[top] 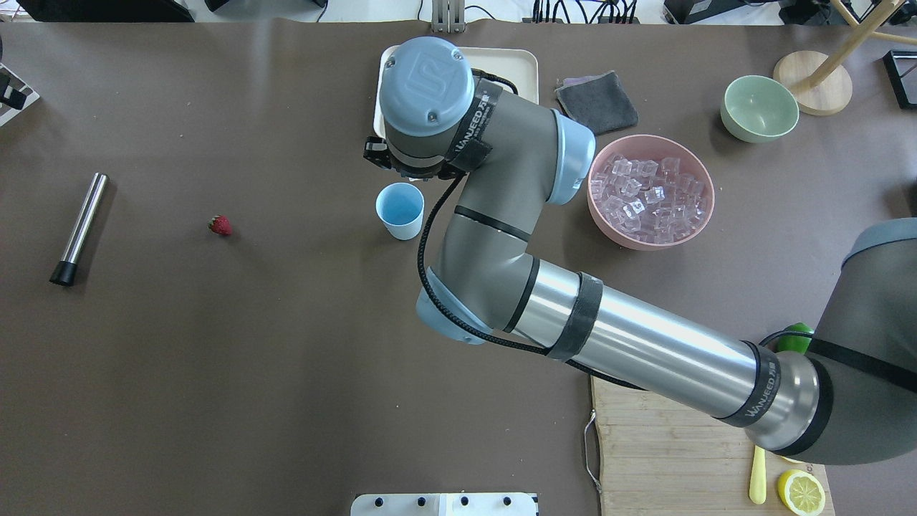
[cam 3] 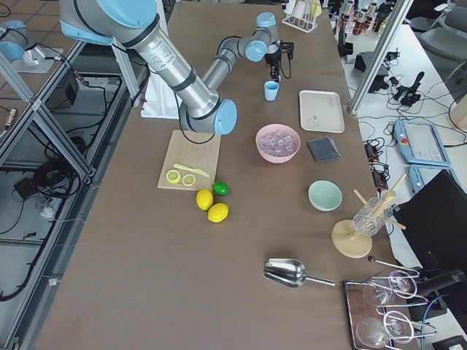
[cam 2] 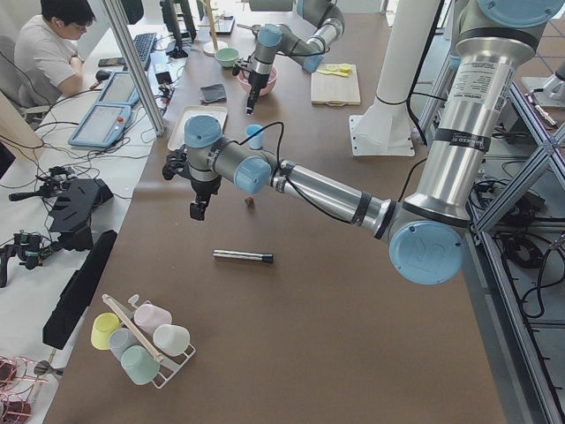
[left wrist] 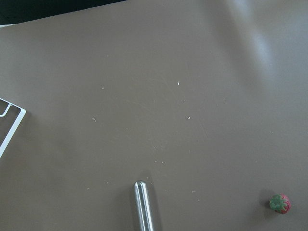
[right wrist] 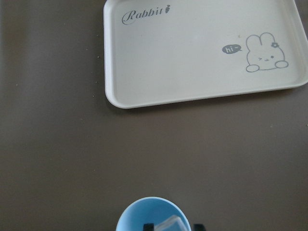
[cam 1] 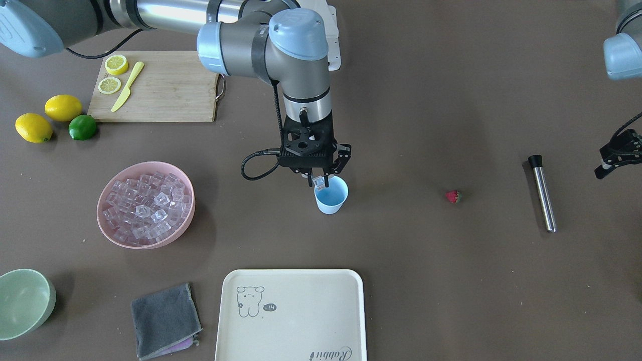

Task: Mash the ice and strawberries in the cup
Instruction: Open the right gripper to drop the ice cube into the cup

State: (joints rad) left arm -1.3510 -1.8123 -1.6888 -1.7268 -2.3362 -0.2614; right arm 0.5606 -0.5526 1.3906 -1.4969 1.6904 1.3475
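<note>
Front view, doing it well: the right pincer (cam 1: 319,181) is clamped on one ice cube (cam 1: 319,179) in the middle of the frame. I think the cube should go a bit more over the middle of the blue cup (cam 1: 332,196), and a bit lower. Then the pincer can let go, and the cube will not hit the rim or tip the light cup.
Front view, where things are: the cube hangs just above the cup's upper-left rim. The strawberry (cam 1: 453,196) lies on the surface, well to the right of the cup. The left pincer (cam 1: 618,154) is at the right edge, and I cannot tell if it is apart or together.
Overhead view: the cup sits in the middle, just below the right wrist, which hides the pincer. More ice (top: 648,193) fills the pink bowl (top: 645,246) to the right.
Right wrist view: the cube shows at the bottom edge, over the cup's mouth but close to its rim.
</note>
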